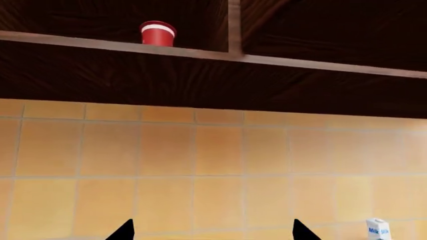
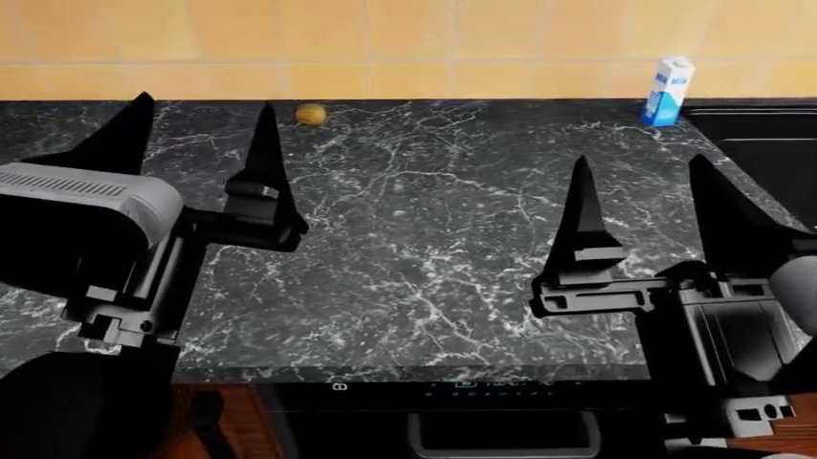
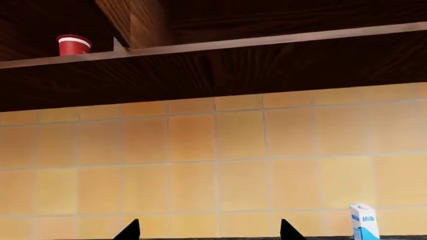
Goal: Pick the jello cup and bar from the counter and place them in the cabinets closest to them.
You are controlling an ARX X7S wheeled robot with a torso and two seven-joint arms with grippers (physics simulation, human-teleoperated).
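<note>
Up on the cabinet shelf sits the jello cup (image 1: 157,34). Both my grippers (image 2: 205,143) (image 2: 645,206) gape wide, empty. Light, stiff bar unseen; I'd pinch its edges.

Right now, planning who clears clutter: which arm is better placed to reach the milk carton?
Right. The milk carton stands at the back right of the counter, ahead of the open, empty right gripper; the left gripper sits far across.
</note>
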